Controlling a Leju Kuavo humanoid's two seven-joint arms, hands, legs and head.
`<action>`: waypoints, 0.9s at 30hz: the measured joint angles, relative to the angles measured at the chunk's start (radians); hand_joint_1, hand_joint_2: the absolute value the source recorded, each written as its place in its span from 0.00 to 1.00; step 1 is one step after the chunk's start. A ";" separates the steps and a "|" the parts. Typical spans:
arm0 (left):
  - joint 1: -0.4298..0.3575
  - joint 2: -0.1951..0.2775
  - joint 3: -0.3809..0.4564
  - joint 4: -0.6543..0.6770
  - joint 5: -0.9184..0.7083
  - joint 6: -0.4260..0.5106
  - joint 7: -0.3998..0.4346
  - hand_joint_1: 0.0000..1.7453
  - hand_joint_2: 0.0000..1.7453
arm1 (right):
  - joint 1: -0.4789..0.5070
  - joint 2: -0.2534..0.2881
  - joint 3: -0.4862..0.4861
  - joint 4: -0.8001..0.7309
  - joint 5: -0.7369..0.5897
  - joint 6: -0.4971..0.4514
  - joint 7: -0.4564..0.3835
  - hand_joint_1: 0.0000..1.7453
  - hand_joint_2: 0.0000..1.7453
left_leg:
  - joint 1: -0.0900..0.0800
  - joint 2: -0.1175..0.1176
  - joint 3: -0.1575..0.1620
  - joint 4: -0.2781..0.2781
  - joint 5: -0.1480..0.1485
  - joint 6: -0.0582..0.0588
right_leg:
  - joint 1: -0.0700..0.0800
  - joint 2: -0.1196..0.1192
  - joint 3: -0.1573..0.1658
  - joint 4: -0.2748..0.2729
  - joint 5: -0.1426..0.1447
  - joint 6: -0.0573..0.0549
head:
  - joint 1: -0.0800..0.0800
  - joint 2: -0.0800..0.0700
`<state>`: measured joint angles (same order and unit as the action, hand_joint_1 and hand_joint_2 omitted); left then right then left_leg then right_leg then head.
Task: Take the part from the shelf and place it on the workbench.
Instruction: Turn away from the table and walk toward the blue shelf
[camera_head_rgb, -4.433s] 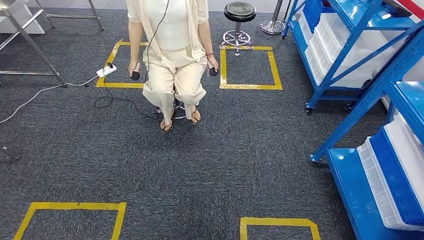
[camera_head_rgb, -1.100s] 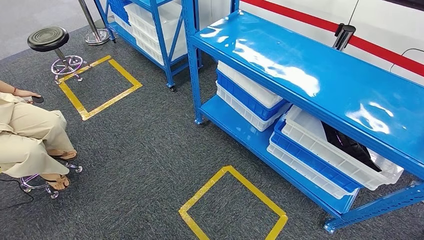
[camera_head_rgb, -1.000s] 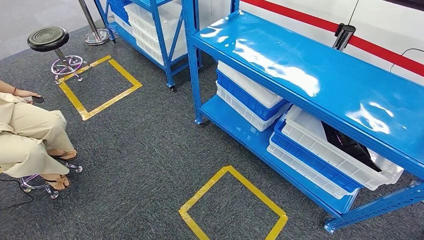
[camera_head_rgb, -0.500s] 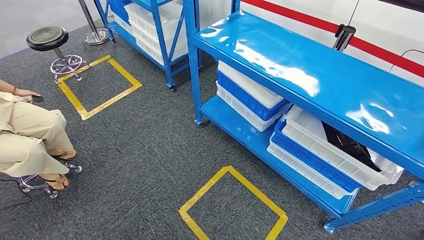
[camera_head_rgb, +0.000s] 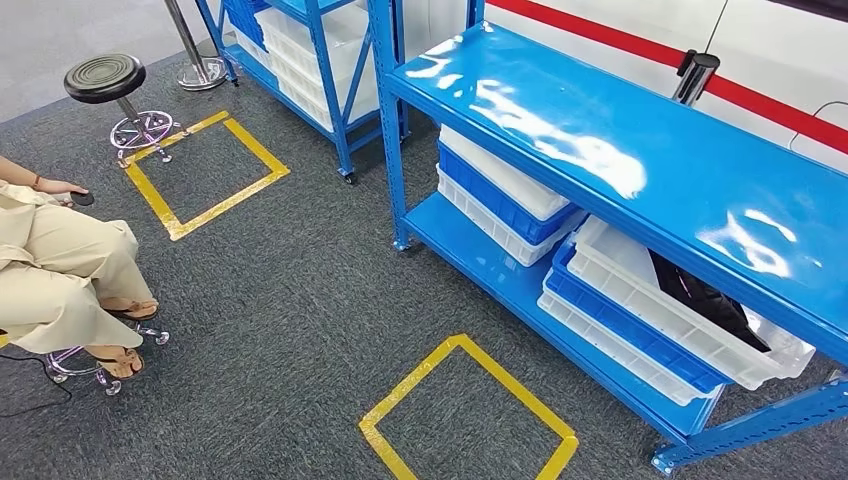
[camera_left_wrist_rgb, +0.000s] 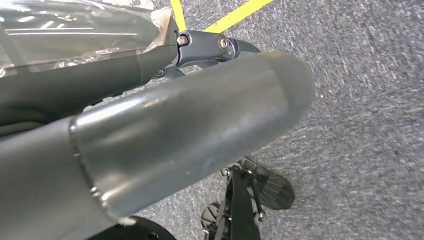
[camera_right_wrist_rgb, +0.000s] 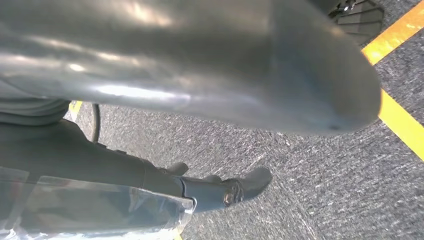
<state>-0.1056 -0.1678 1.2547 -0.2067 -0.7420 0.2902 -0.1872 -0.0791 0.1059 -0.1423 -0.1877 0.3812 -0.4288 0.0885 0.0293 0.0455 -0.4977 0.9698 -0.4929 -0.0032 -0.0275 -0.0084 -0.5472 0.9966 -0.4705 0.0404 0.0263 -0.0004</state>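
A black part (camera_head_rgb: 705, 300) lies in a clear bag inside a white bin (camera_head_rgb: 640, 290) on the lower level of the blue shelf (camera_head_rgb: 600, 130), at the right of the head view; the shelf's top board hides part of it. My left hand (camera_left_wrist_rgb: 190, 130) hangs by my side over the grey carpet, fingers stretched out, holding nothing. My right hand (camera_right_wrist_rgb: 200, 75) hangs the same way over the carpet, also with nothing in it. Both hands are far from the shelf.
A person (camera_head_rgb: 60, 270) sits on a stool at the left, holding small black controllers. A black round stool (camera_head_rgb: 105, 78) and a second blue shelf (camera_head_rgb: 310, 50) stand further back. Yellow tape squares (camera_head_rgb: 465, 410) mark the carpet. Stacked white and blue bins (camera_head_rgb: 500, 195) fill the lower shelf.
Since 4.4 s ago the camera has turned from facing the seated person to the blue shelf. Over the last second the picture only shifts slightly; nothing in the scene has moved.
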 joint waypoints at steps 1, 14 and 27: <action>0.000 0.000 0.000 0.000 0.000 0.001 0.000 0.00 0.00 | 0.000 0.000 0.000 0.000 0.000 0.000 0.000 0.00 0.00 | 0.003 0.000 0.001 0.000 -0.002 -0.004 | 0.000 0.002 0.000 0.001 -0.001 -0.012 | 0.000 0.000; 0.001 0.003 0.000 0.000 -0.001 0.001 -0.003 0.00 0.00 | -0.002 0.008 0.000 0.000 0.000 -0.001 -0.001 0.00 0.00 | -0.020 -0.048 -0.076 0.055 0.025 0.047 | 0.035 0.032 0.024 0.002 -0.020 -0.055 | -0.006 0.000; 0.002 0.003 0.000 0.000 -0.001 0.004 -0.008 0.00 0.00 | 0.004 0.004 -0.001 0.000 0.008 0.003 -0.013 0.00 0.00 | -0.018 -0.035 -0.040 0.016 0.023 0.044 | 0.006 0.009 -0.060 0.118 -0.053 0.007 | 0.004 0.000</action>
<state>-0.1037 -0.1649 1.2551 -0.2065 -0.7426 0.2940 -0.1952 -0.0749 0.1102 -0.1430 -0.1877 0.3888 -0.4262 0.0753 0.0116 0.0107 -0.5376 0.9854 -0.4695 0.0405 -0.0219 0.0007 -0.6068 1.1147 -0.5236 0.0479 0.0307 -0.0004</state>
